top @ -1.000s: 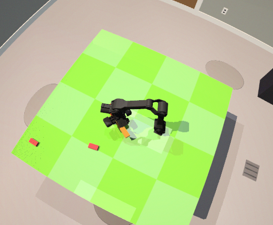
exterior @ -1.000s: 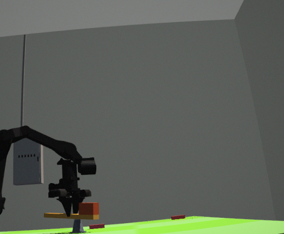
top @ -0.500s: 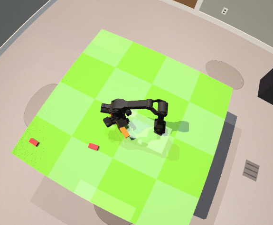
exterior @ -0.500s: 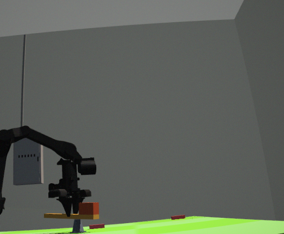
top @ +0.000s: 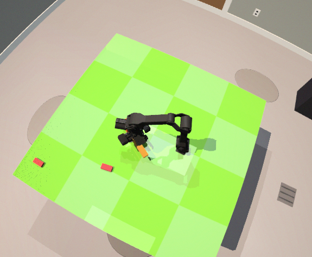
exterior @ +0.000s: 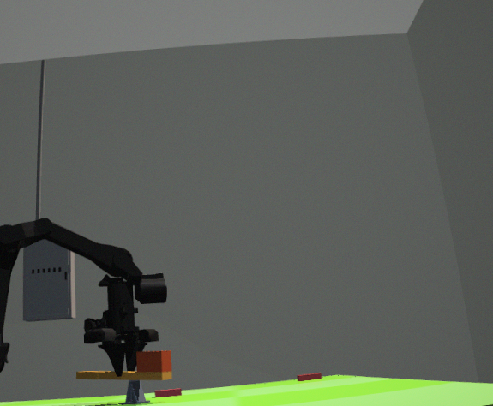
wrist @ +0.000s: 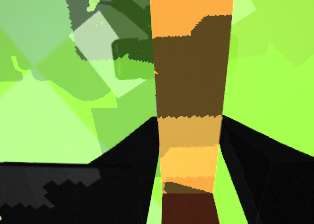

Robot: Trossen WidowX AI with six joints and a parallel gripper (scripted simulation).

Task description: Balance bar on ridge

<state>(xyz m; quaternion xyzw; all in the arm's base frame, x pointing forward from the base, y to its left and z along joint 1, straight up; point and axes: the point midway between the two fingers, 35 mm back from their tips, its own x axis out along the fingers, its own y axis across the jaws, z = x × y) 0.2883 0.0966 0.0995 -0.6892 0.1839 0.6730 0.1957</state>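
Exterior view only: a grey-blue ridge (exterior: 135, 393) under an orange bar (exterior: 123, 375) (top: 142, 151) (wrist: 192, 72), and the bar's height above the green table (exterior: 337, 385) (top: 156, 222) (wrist: 280, 32).
Wrist view only: both fingers along the bar's two long sides.
Top view only: the bar's slant across the checkered tabletop, its middle covered by the arm (top: 153, 119) (exterior: 76, 243).
Gripper (exterior: 124, 372) (wrist: 187, 123): closed on the bar, one finger each side.
Bar: one, directly above the ridge and off the table; whether it touches the ridge, I can't quite tell.
Red-orange block (exterior: 153, 361) (wrist: 190, 209): one, on one end of the bar.
Small red blocks (top: 106, 167) (exterior: 168, 392): two, well apart on the table.
Long axis: nearly level in the exterior view; from upper left to lower right in the top view.
Block end: right in the exterior view, bottom in the wrist view.
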